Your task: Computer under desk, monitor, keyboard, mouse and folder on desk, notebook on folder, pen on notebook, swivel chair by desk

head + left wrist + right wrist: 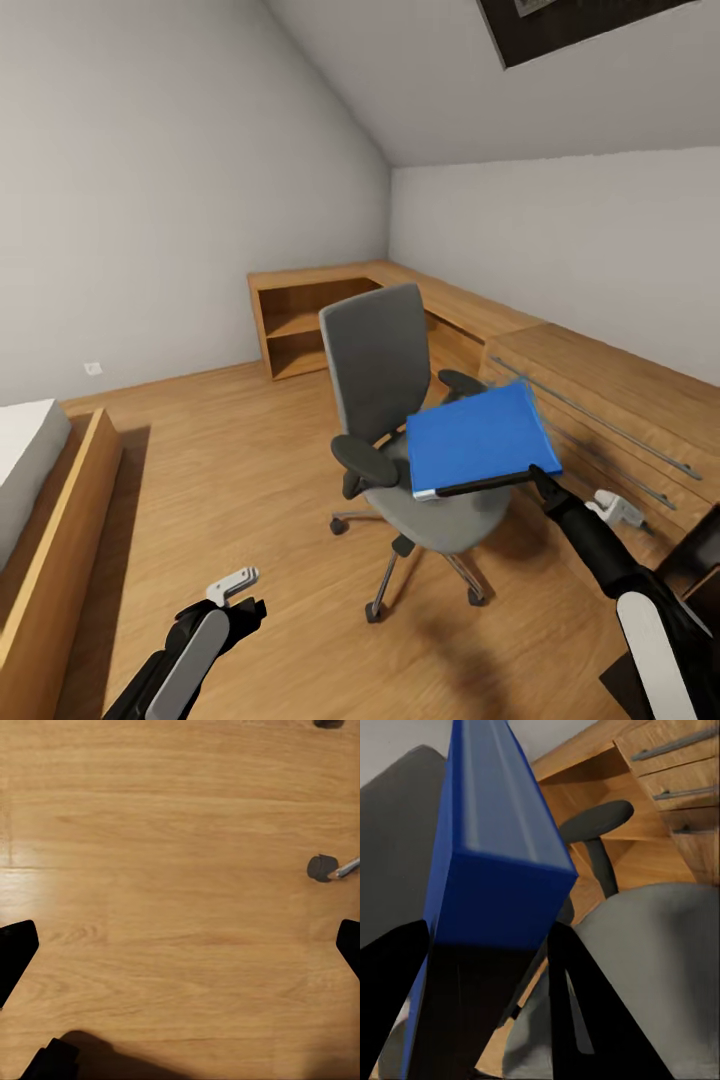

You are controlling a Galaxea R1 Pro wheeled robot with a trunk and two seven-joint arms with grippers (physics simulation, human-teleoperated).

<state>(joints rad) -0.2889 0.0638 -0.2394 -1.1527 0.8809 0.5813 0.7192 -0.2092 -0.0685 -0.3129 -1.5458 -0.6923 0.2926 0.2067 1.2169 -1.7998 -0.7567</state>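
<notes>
The grey swivel chair (385, 390) stands in the middle of the wooden floor, its back toward the corner cabinets. The bright blue folder (480, 440) hangs tilted just above the front right of its seat. My right gripper (537, 480) is shut on the folder's near dark edge. In the right wrist view the folder (487, 855) runs up between the black fingers (585, 1012), with the chair's seat (660, 967) and an armrest behind it. My left gripper (240, 597) hangs low over bare floor left of the chair. It is open, and its fingertips (15, 952) stand wide apart.
Light wooden cabinets with long drawer handles (600, 410) line the right wall and meet an open shelf unit (300, 330) in the corner. A bed in a wooden frame (50, 500) stands at the left. A chair castor (322, 868) shows on the floor.
</notes>
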